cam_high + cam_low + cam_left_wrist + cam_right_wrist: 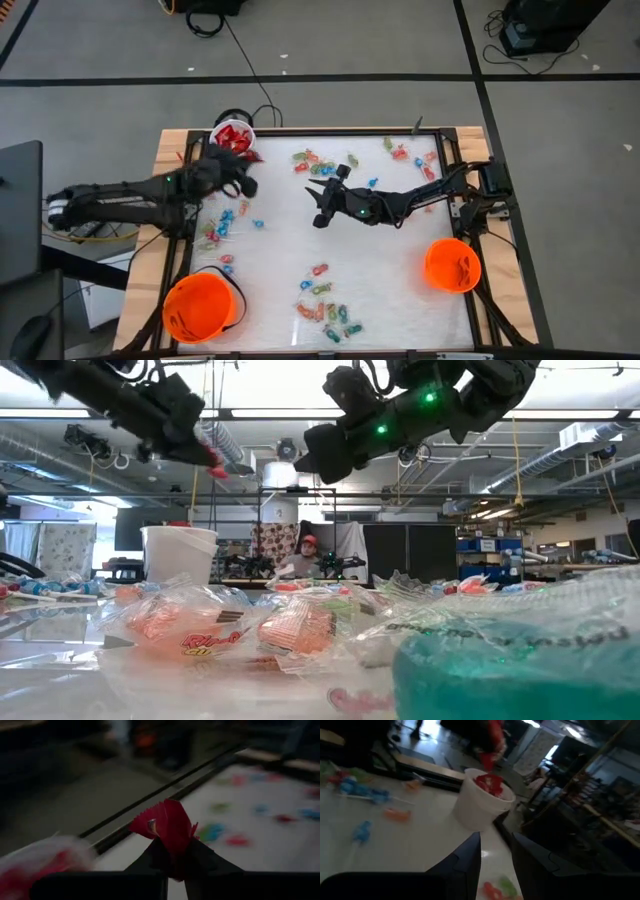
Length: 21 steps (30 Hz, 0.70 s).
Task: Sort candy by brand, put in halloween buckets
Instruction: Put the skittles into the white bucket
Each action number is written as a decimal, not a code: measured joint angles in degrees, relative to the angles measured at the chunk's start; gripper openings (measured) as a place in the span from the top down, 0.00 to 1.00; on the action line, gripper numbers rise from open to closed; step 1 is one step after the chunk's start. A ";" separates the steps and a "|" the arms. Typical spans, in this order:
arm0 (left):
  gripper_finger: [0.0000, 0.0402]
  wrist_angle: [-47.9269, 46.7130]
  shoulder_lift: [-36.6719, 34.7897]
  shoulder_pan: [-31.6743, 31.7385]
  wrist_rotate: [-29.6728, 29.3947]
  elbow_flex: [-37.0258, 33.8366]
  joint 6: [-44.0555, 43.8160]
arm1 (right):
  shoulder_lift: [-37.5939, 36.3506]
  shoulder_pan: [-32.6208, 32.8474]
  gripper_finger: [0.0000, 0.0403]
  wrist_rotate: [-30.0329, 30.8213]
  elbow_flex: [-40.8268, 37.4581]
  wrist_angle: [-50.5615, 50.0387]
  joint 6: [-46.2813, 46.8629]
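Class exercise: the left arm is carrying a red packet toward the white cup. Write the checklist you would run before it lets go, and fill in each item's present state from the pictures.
1. Red packet pinched in the left gripper: ok, it sticks up between the shut fingers.
2. Left gripper directly over the white cup: not ok, it shows beside the rim in the high view.
3. Cup upright: ok.
4. Cup already holds only red packets: ok as far as its top shows.
5. Right gripper clear of the drop: ok, it hangs at mid-table, empty.
6. Room left in the cup: cannot tell.
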 joint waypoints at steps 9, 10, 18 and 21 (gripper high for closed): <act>0.91 -20.35 3.57 21.80 7.64 12.28 1.87 | 0.00 -0.85 0.70 -5.57 0.00 -2.87 3.92; 0.91 -20.58 4.70 24.07 10.58 12.60 2.63 | 0.00 -0.86 0.70 -5.56 0.00 -3.19 3.90; 0.91 -20.91 17.25 39.16 22.11 12.97 6.92 | 0.00 -0.85 0.70 -5.61 0.00 -6.46 3.59; 0.91 -22.20 22.21 43.15 24.32 14.14 8.78 | 0.00 -1.06 0.71 -5.61 0.00 -7.69 3.57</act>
